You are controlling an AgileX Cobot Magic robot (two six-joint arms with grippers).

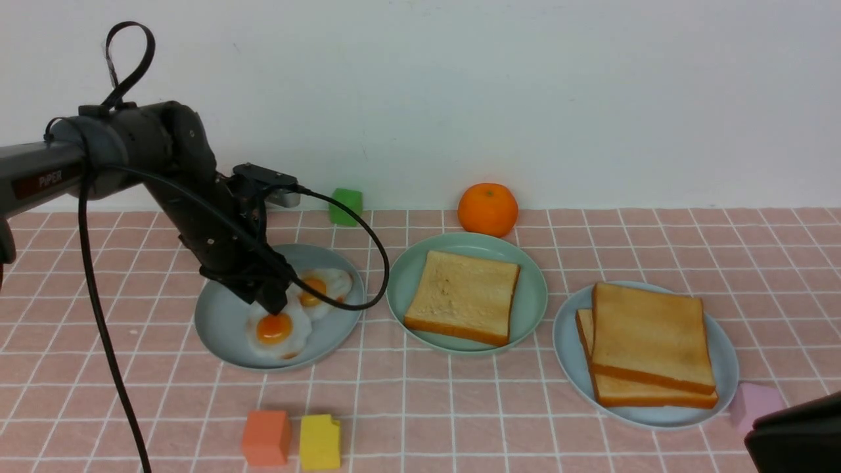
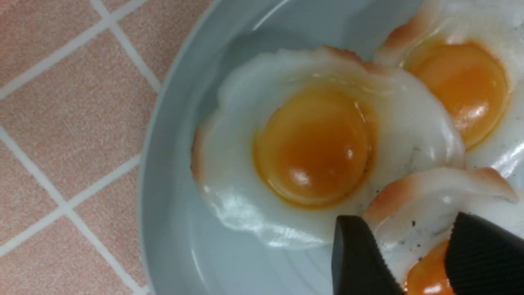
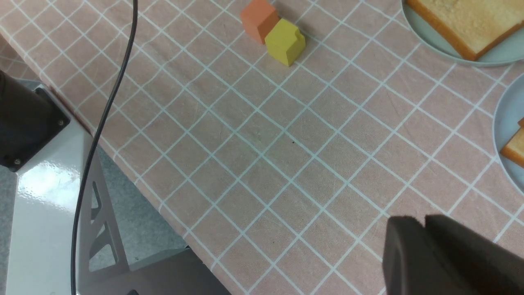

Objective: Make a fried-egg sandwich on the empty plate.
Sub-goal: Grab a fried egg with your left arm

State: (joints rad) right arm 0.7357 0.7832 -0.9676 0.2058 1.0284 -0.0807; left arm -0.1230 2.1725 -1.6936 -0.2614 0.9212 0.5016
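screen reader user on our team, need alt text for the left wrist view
Two dark gripper fingers stand apart over one of three fried eggs with orange yolks, on a blue-grey plate on a pink tablecloth with white lines.

Robot arm [image 1: 190,171] over a checked cloth [image 1: 453,407]: lab-like setup.

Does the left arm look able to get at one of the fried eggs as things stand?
Probably yes: the left gripper is open right above a fried egg, with nothing visible between them.
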